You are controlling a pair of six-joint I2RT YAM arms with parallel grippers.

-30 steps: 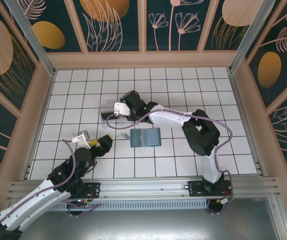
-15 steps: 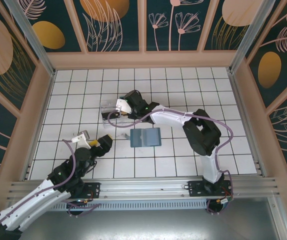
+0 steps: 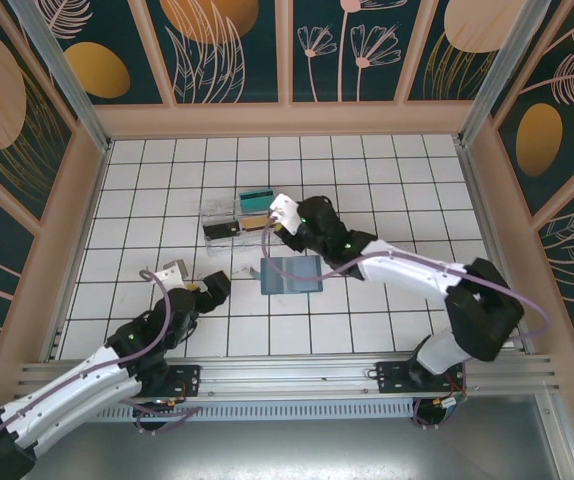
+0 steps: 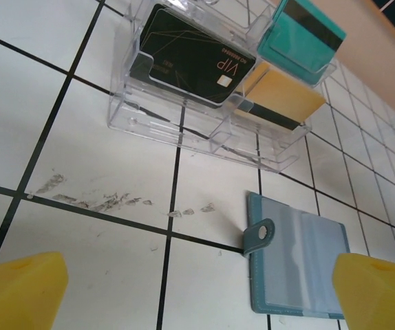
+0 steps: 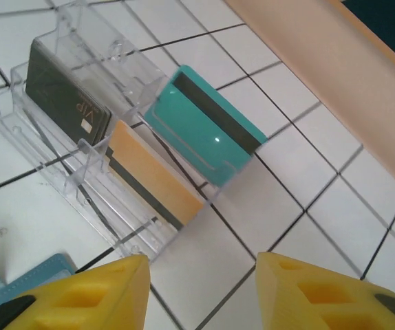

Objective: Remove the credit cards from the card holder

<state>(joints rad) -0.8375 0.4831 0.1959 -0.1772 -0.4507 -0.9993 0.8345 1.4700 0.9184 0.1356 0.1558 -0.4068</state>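
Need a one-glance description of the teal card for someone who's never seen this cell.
On the white tiled table, find the clear plastic box just beyond the open slate-blue card holder. The teal card stands tilted in a corner compartment, next to the orange-tan card. Unlike that and the black card, it is bright teal, with a dark stripe near its upper edge.

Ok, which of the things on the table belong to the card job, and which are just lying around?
Job: card holder, black card, orange-tan card, teal card, clear plastic box with the three cards in it.
Lying about: scuff marks on the tiles.
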